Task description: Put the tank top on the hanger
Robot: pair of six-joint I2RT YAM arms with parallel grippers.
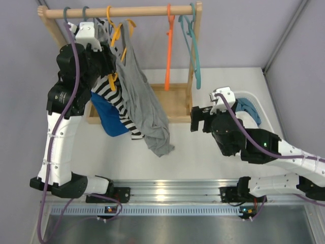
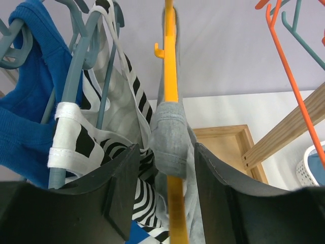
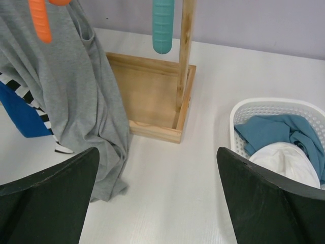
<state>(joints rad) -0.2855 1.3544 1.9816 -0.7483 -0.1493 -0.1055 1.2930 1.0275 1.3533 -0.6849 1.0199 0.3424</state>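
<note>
Where the overhead camera looks down, one wooden rack (image 1: 142, 11) stands at the table's (image 1: 193, 162) far edge. Its rail carries one yellow-orange hanger (image 1: 118, 30) just left of the middle, one red-orange hanger (image 1: 168, 51), and what looks like two teal hangers (image 1: 195, 56) at the right end. One grey tank top (image 1: 147, 109) hangs from the yellow-orange hanger, its hem on the table, beside one striped top (image 1: 109, 91) and one blue top (image 1: 109, 119). One white basket (image 1: 254, 97) sits near the right edge.

From the left wrist, the left gripper (image 2: 167, 147) stands with jaws parted on either side of the tank top's strap, looped over the hanger's arm.

From the right wrist, the right gripper (image 3: 157, 152) gapes wide, holding nothing.
</note>
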